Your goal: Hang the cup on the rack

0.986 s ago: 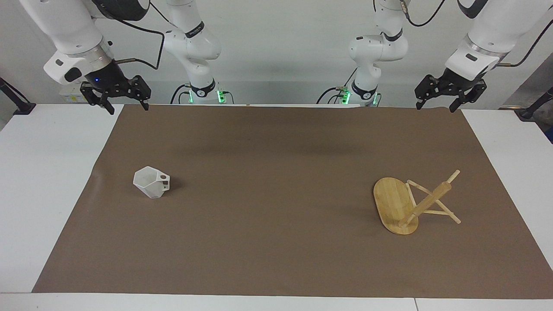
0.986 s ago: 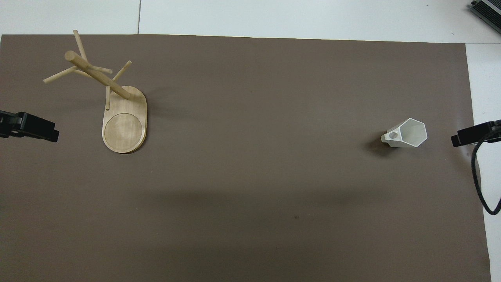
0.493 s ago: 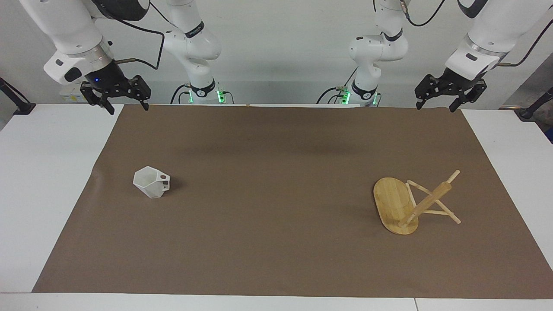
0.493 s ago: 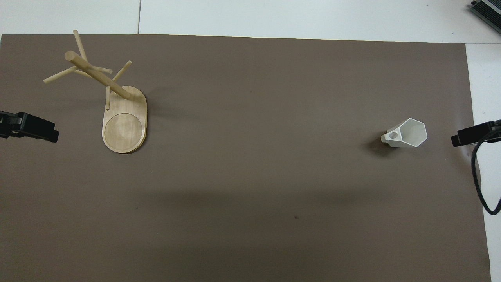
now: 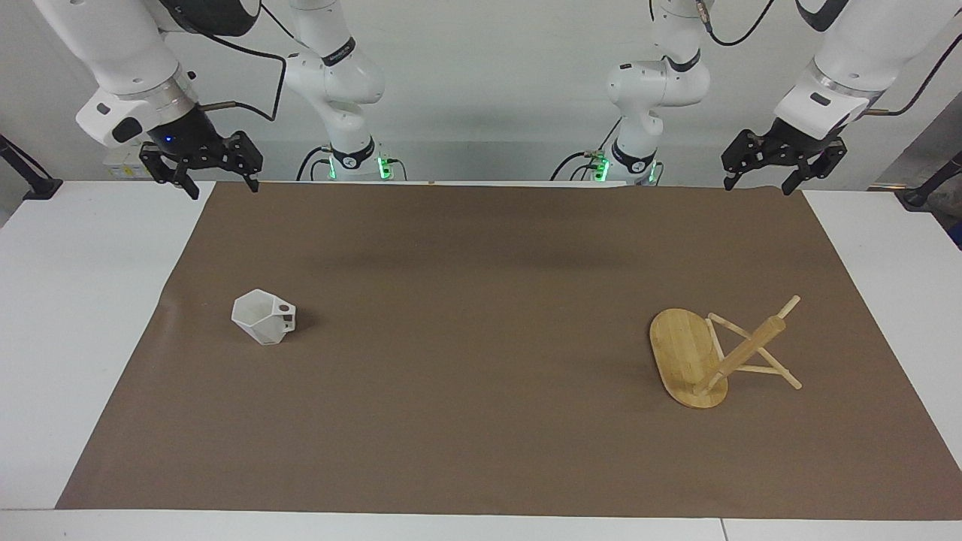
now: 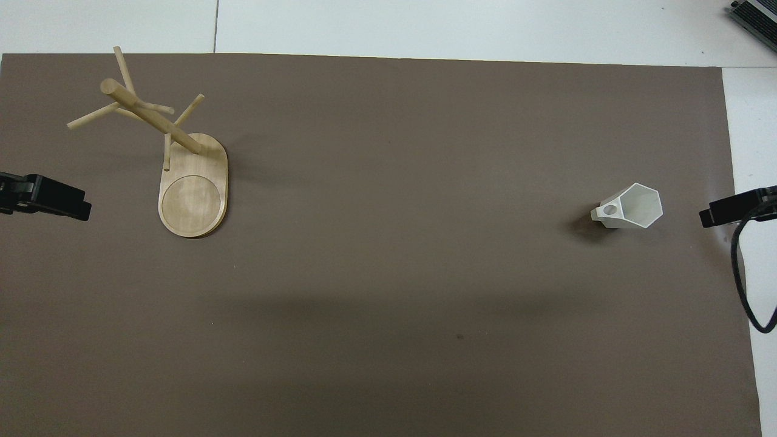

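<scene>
The white faceted cup stands upright on the brown mat toward the right arm's end of the table, handle with a round hole pointing toward the middle; it also shows in the overhead view. The bamboo rack stands upright on its oval base toward the left arm's end, with thin pegs crossing its post; it also shows in the overhead view. My right gripper hangs open and empty over the mat's right end. My left gripper hangs open and empty over the mat's left end. Both arms wait.
A brown mat covers most of the white table. A black cable loops down beside the right gripper in the overhead view. A grey device corner sits at the table's farthest corner.
</scene>
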You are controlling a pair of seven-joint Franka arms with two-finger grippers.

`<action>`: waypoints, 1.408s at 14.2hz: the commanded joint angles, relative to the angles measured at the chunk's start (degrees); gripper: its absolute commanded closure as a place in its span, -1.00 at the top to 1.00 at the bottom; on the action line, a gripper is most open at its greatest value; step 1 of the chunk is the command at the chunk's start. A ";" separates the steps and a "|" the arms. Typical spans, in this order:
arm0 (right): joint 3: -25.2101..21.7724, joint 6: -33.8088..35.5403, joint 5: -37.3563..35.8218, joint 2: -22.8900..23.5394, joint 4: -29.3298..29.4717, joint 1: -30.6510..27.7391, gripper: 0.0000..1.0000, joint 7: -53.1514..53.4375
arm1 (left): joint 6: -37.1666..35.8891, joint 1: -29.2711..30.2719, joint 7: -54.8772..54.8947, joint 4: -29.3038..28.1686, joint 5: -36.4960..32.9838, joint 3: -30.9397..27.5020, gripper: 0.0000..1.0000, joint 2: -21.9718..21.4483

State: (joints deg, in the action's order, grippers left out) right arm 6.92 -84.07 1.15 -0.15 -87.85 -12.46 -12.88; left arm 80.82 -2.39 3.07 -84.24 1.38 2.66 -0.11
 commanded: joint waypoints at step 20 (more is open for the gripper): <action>0.20 -20.77 0.43 -7.15 -19.11 -1.51 1.00 -0.31 | 0.04 0.55 -0.34 -1.54 -0.94 0.42 1.00 -1.47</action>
State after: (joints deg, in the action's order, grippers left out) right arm 6.85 -100.72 1.12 -3.92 -101.21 -13.22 -12.88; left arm 80.82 -2.39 3.07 -84.25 1.38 2.66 -0.12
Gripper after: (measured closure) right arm 0.000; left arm 0.000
